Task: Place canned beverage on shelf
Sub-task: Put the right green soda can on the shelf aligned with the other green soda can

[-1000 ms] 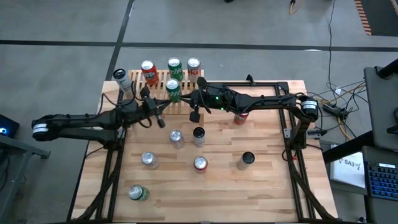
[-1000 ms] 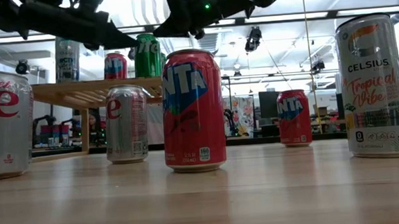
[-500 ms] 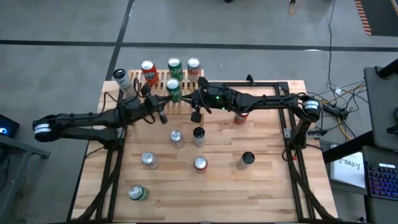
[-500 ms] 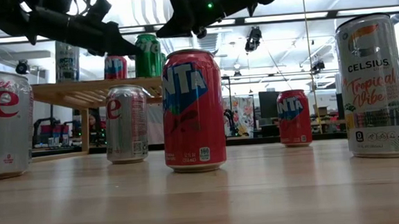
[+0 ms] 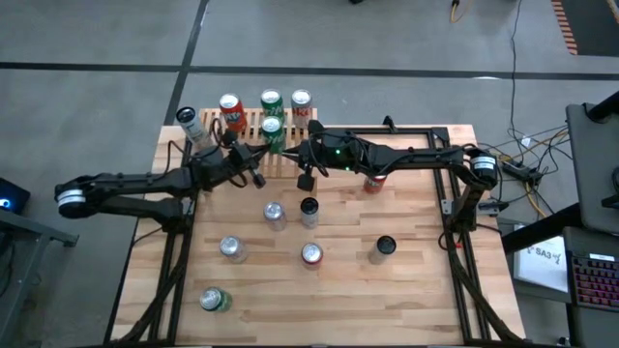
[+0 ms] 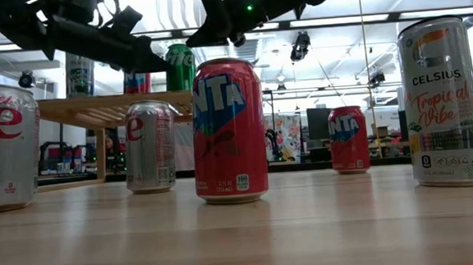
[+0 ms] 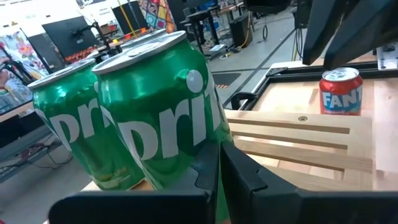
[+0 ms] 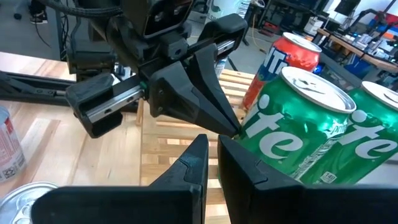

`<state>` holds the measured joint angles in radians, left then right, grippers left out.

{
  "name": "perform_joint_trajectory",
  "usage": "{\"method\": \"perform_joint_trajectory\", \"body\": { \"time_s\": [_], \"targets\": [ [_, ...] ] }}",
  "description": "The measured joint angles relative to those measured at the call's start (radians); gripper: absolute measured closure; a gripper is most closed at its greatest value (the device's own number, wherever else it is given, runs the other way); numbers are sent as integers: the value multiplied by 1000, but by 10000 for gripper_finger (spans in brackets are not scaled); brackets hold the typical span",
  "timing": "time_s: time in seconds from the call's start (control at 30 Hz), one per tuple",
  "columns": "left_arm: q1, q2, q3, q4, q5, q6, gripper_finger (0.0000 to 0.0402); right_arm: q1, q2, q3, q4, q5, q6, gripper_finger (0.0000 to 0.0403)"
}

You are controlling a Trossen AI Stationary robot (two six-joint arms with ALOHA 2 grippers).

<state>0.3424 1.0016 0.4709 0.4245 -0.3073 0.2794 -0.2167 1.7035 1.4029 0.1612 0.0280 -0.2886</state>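
Note:
A green Sprite can (image 5: 272, 129) stands on the slatted light-wood shelf (image 5: 290, 137) at the table's far left. It is close to a second green can (image 5: 272, 101), with a red-orange can (image 5: 230, 109), a silver can (image 5: 301, 101) and a pale can (image 5: 191, 122) around them. My left gripper (image 7: 219, 163) is shut, and its tips are at the near side of the first green can (image 7: 155, 106). My right gripper (image 8: 211, 158) is shut too and hovers over the shelf's near edge (image 8: 168, 143), to the right of that can, touching nothing. My left gripper touches the green can's side wall low down (image 8: 250, 140) with the tips of its shut fingers (image 8: 231, 124). The fingers come nearly level, slanting from the table's near left. The can stands with its bottom on the shelf's slats.
Loose cans stand on the table in front of the shelf: silver (image 5: 275, 213), black (image 5: 309, 207), silver (image 5: 232, 248), red (image 5: 311, 253), dark-topped (image 5: 384, 247). A green one (image 5: 215, 300) is near the front edge, and a red Fanta (image 5: 374, 182) is under my right arm.
My left gripper has moved toward the table's far edge and slightly right, staying shut. The green can in front of it has slid along the slats toward the far row of cans. My right arm has kept still.

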Motion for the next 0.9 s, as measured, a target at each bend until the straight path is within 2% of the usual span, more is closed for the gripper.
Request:
{"method": "perform_joint_trajectory", "body": {
  "time_s": [0.33, 0.8, 0.9],
  "targets": [
    [-1, -23, 2, -6, 0, -35, 401, -33, 0, 0, -6, 0, 16, 376],
    [-1, -187, 2, -26, 3, -43, 401, -46, 25, -4, 36, -24, -29, 376],
    [-1, -214, 2, -40, 3, -38, 401, -46, 38, -6, 47, -3, -34, 376]
  ]
}}
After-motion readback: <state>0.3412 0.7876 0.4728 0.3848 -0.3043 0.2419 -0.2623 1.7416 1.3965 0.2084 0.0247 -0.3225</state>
